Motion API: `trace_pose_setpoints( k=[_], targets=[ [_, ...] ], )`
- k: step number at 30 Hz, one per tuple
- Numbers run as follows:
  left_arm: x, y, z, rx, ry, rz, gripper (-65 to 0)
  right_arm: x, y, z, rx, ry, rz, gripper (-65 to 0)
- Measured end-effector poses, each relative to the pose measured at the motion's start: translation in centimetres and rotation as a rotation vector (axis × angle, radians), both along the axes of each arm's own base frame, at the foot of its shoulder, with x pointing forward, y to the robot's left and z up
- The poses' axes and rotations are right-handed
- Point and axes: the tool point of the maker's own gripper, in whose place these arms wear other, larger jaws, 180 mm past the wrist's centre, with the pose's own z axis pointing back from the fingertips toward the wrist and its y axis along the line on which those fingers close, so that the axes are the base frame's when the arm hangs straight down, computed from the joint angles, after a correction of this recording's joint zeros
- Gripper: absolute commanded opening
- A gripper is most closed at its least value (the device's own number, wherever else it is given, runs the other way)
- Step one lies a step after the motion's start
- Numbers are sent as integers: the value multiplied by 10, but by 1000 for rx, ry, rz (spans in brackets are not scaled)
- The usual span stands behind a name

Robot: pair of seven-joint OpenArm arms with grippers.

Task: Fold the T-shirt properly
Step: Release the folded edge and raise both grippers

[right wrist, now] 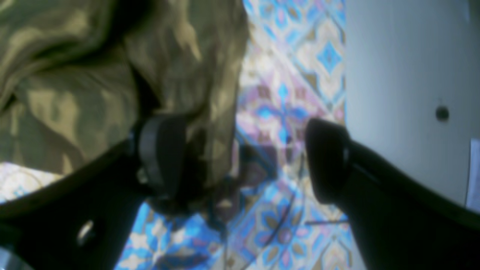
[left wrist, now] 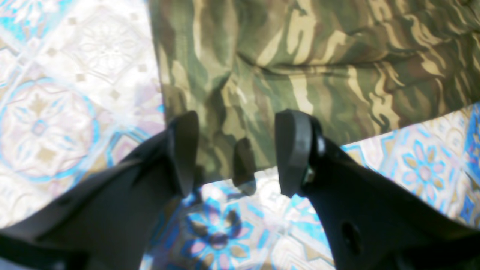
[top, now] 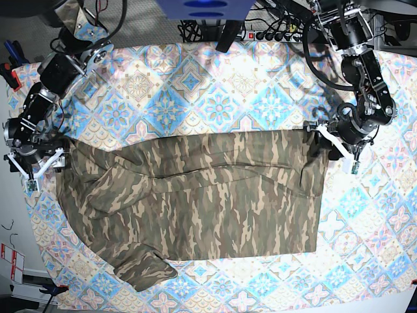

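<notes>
Spreading a half-folded camouflage shirt, both arms at the top corners

Going left to right across the base view. At 9 o'clock, the right gripper (top: 40,164) sits at the shirt's far-left upper corner. Its wrist view shows the jaws wide apart; cloth drapes against one pad and the other pad stands clear over the patterned tablecloth (right wrist: 285,112). Not a clamp, by the look of it: cloth rests there, loose.

Centre: the T-shirt (top: 195,202) lies across the middle of the desk as a broad band, top edge fairly straight, long creases running side to side. A sleeve or loose flap sticks out toward 7 o'clock, bunched and rumpled. Right-hand edge is neat and square.

At 3 o'clock, the left gripper (left wrist: 240,153) hovers at the shirt's upper-right corner. Jaws apart, straddling the cloth's edge; the corner lies by one pad, with cloth across the whole gap. Nothing gripped that I can see.

Handling, as a judgement: soft, light woven cloth, limp, no stiffness to carry a fold on its own. It will sag and drag on the tablecloth, so both ends want lifting together. Best holds are the corners and hemmed edges, pinching both layers. The stray flap at 7 o'clock probably needs tucking in before any further fold.
</notes>
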Motion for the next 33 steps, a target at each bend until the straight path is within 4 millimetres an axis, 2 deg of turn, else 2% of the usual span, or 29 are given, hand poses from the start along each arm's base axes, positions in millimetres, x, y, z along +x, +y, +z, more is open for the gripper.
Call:
trace_pose_setpoints(
  k=[5,11,15,17,19,22,23,25,27,31,33],
  targets=[
    [-5,3,-4,8,18,3,-326,-25,-16,-11,35,63,-102,-153],
    [-5,2,-4,7,17,3,-326,-45,-13,-27,89,82,-169,-153],
    [-4,2,-3,7,15,2,-326,-74,-13,-45,92,173,-193,-153],
    [-5,2,-4,8,17,3,-326,-80,-8,-49,95,187,-198,-153],
    [-7,2,-6,10,34,0,-326,-72,-7,-35,76,142,-192,-153],
    [-10,2,-9,17,62,-6,-326,-66,-18,-6,11,77,-201,-153],
    [-10,2,-9,17,60,-6,-326,-71,-22,-3,-6,98,-215,-153],
    [-10,1,-9,15,61,-7,-326,-89,-26,-11,-18,189,-245,-153],
    [-10,1,-9,17,62,-6,-326,-96,-23,-16,1,249,-268,-153],
    [-11,2,-10,18,66,-7,-326,-61,-18,3,27,176,-257,-153],
    [-11,2,-10,17,64,-7,-326,-63,-16,-1,39,207,-257,-153]
  ],
)
